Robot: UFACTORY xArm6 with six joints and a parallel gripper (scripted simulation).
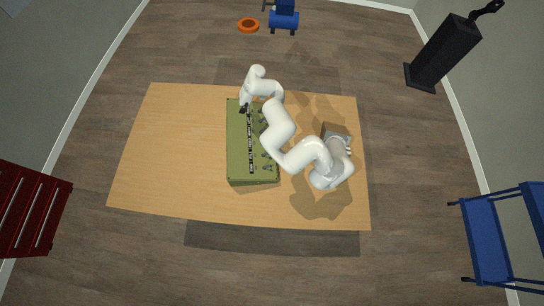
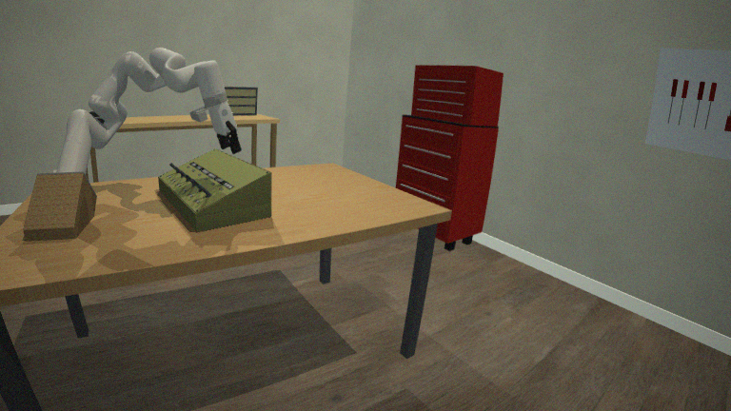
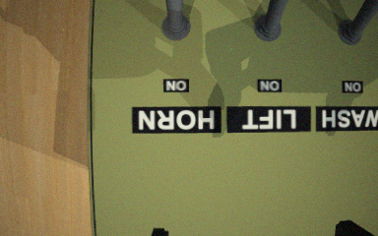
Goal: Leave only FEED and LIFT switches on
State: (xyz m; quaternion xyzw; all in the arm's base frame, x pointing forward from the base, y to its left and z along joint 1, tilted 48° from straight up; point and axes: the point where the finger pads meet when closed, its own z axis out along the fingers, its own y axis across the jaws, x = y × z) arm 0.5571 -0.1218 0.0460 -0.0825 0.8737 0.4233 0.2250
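The olive-green console [image 1: 236,146] [image 2: 237,202] [image 3: 221,177] lies on the wooden table [image 1: 172,158] [image 2: 334,196] [image 3: 39,147], with a row of grey toggle switches above black name labels. My gripper [image 1: 243,108] [image 2: 228,141] [image 3: 255,231] is open and empty, hovering a little above the console's far end. In the wrist view the HORN label [image 3: 175,119], LIFT label [image 3: 269,119] and part of the WASH label [image 3: 349,119] read upside down. The HORN switch [image 3: 176,26], LIFT switch [image 3: 269,29] and WASH switch [image 3: 350,29] have levers running off the top edge. The FEED switch is outside the wrist view.
A brown wedge-shaped box [image 1: 333,129] [image 2: 56,205] stands on the table by the arm's base. A red tool cabinet [image 2: 452,147] [image 1: 23,210], a blue cart [image 1: 493,234] and a second table [image 2: 183,122] stand around the room.
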